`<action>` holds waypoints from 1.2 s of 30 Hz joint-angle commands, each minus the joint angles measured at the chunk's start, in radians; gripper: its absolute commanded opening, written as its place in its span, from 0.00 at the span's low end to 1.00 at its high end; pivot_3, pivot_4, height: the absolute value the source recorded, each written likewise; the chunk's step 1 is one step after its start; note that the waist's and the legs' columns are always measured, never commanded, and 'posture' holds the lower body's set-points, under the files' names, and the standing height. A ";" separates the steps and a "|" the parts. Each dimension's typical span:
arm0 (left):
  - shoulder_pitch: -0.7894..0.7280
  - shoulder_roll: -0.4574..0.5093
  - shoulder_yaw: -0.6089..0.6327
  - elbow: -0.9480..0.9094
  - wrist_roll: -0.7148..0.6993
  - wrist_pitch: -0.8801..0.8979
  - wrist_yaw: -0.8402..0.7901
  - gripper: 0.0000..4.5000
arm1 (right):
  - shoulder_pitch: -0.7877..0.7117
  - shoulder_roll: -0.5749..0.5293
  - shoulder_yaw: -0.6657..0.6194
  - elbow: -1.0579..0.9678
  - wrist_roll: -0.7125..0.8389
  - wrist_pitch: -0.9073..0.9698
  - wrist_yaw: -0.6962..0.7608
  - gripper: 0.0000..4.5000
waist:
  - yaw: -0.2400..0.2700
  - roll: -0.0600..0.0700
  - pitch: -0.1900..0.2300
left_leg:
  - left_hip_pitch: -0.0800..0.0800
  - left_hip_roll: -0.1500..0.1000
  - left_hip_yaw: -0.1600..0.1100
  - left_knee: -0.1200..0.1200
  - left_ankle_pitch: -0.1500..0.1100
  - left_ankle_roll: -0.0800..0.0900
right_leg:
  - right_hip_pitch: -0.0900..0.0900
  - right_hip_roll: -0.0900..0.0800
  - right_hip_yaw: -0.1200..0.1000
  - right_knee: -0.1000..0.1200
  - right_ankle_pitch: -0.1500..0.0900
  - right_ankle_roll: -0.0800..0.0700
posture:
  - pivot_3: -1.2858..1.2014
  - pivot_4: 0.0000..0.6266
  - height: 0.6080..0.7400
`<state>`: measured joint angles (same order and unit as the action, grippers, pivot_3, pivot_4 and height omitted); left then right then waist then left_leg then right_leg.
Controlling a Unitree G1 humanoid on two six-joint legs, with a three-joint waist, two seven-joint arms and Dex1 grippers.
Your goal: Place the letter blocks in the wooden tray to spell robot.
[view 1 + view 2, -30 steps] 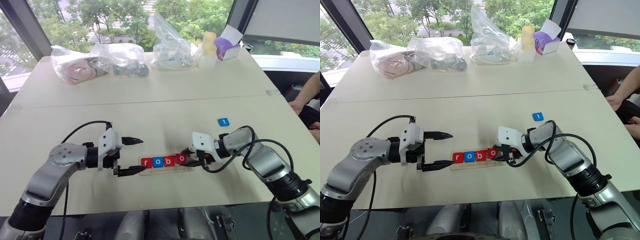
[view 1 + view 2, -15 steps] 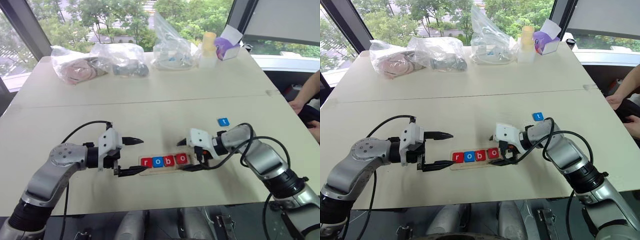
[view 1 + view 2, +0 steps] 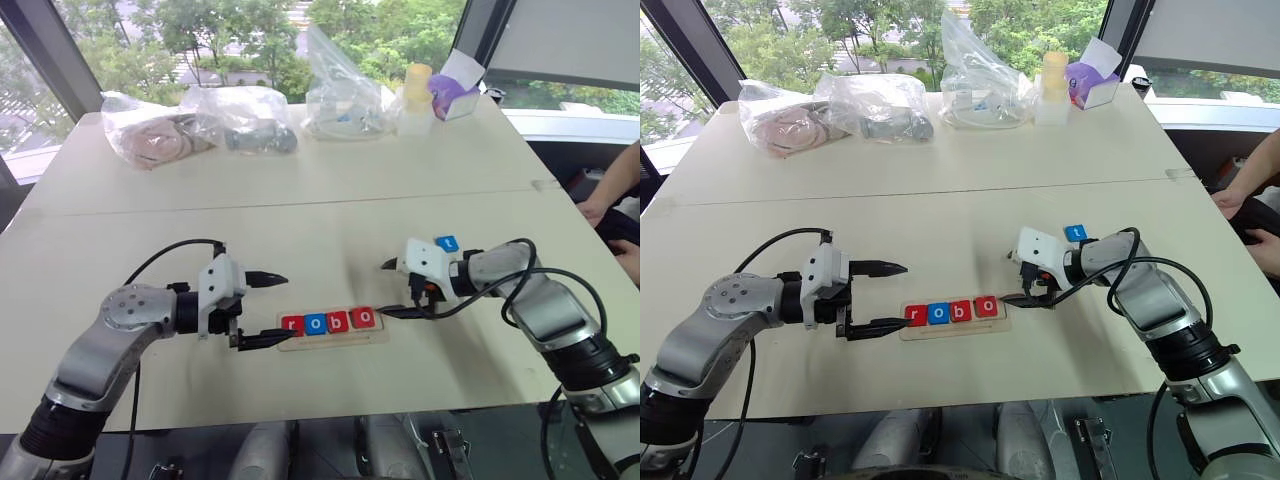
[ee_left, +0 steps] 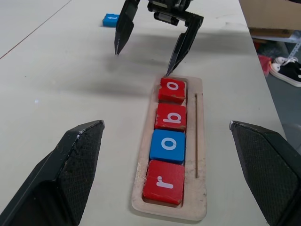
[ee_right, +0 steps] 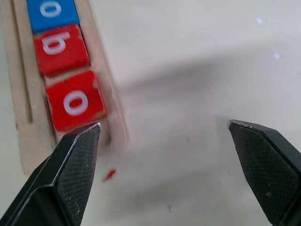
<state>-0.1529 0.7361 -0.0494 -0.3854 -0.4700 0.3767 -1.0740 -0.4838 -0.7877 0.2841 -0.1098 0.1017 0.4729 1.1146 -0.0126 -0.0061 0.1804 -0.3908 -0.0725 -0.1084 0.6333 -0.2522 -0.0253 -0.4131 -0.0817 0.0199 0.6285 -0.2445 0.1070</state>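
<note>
Four letter blocks (image 3: 330,321) spell "robo" in the wooden tray (image 3: 380,336); the blue tile (image 3: 447,243), probably "t", remains on the bench (image 3: 320,230). Both grippers' jaws stand wide, empty.

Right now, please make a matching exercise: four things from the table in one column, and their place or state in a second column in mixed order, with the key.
Things
1. blue t block
2. red r block
3. right gripper
4. plastic bags

Places or states
A. at the tray's end nearest the left gripper
B. open, beside the wooden tray, holding nothing
C. at the far edge of the table
D. flat on the table, outside the tray

Pairs: 1-D, 2-A, 3-B, 4-C
</note>
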 commanded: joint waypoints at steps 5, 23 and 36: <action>-0.010 -0.002 0.012 -0.010 -0.007 -0.012 -0.001 1.00 | 0.013 0.006 -0.007 -0.040 -0.001 -0.014 -0.007 0.99 | 0.001 0.000 0.000 | 0.000 0.000 0.000 0.000 0.000 0.000 | 0.000 0.000 0.000 0.000 0.000 0.000 | 0.52 0.24 1.00; -0.019 -0.003 0.012 -0.007 -0.006 -0.005 0.014 1.00 | 0.016 0.016 0.015 -0.116 0.003 0.012 -0.001 0.99 | 0.002 0.000 0.000 | 0.000 0.000 0.000 0.000 0.000 0.000 | 0.000 0.000 0.000 0.000 0.000 0.000 | 0.52 0.24 1.00; -0.031 -0.013 0.007 0.001 0.002 -0.009 0.016 1.00 | 0.024 0.024 0.029 -0.084 -0.015 -0.013 -0.006 0.99 | 0.001 0.000 0.000 | 0.000 0.000 0.000 0.000 0.000 0.000 | 0.000 0.000 0.000 0.000 0.000 0.000 | 0.52 0.24 1.00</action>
<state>-0.1717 0.7240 -0.0505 -0.3716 -0.4663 0.3783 -1.0611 -0.4596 -0.7703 0.3112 -0.1679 0.0838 0.4714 1.1086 -0.0120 -0.0061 0.1804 -0.3908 -0.0726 -0.1084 0.6333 -0.2522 -0.0254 -0.4131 -0.0817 0.0199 0.6285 -0.2445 0.1071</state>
